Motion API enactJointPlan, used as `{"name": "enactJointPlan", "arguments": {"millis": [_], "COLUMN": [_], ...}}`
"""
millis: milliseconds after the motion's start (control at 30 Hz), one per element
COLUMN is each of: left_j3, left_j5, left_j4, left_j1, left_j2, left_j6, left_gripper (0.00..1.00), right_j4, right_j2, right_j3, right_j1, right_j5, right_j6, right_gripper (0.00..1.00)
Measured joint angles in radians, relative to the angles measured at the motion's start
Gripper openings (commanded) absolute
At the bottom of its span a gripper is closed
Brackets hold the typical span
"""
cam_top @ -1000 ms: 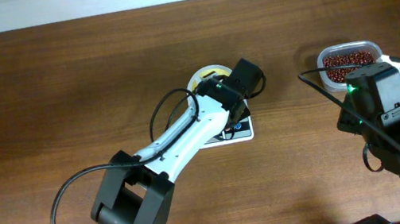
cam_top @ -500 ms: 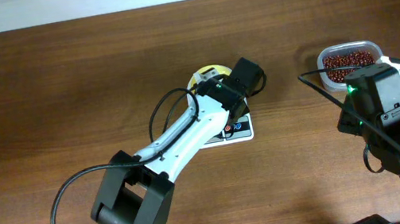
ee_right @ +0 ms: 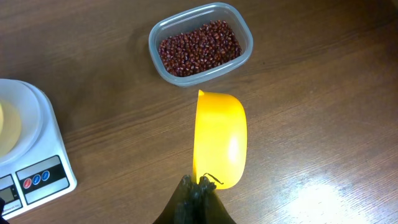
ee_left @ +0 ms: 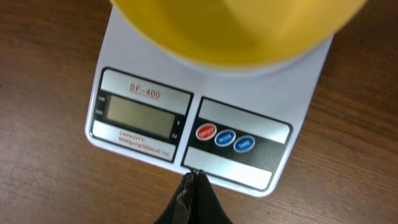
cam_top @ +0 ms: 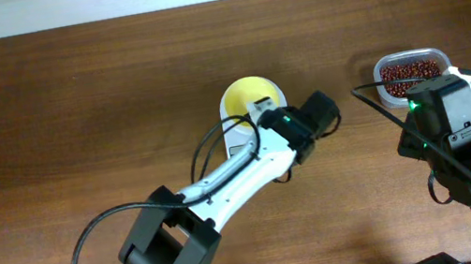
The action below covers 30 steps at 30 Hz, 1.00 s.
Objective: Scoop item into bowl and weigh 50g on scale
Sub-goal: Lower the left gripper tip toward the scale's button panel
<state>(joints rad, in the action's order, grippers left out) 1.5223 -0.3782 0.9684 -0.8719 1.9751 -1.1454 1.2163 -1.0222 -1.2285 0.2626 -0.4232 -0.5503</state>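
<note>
The pale yellow bowl sits on the white scale, and it looks empty; its lower part fills the top of the left wrist view. My left gripper is shut and empty, its tips at the scale's front edge just below the red and blue buttons. The dark red-brown beans lie in a clear plastic container at the right. My right gripper is shut on the end of a yellow scoop, which hangs over the table short of the container.
The scale's corner shows at the left of the right wrist view. In the overhead view the left arm lies across the scale's display. Bare wooden table surrounds everything.
My left arm has moved slightly back toward the scale's front edge, uncovering the bowl and now covering the scale's display. The right arm has not moved.
</note>
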Motion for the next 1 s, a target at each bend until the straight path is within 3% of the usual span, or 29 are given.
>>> {"name": "enactJointPlan", "arguments": {"millis": [433,1000], "left_j3": [-0.026,-0.126], "left_j5": [-0.095,-0.098], "left_j4": [0.013,-0.170], "left_j1": [-0.025,-0.025], "left_j2": [0.000,0.048], "left_j6": [-0.267,-0.296], "left_gripper": [0.00,0.00], "right_j4": [0.010,0.010], "right_j2": [0.000,0.000], "right_j3": [0.000,0.000], "right_j1": [0.000,0.000], "right_j5": [0.000,0.000], "right_j6": [0.000,0.001], "right_gripper": [0.04,0.04]}}
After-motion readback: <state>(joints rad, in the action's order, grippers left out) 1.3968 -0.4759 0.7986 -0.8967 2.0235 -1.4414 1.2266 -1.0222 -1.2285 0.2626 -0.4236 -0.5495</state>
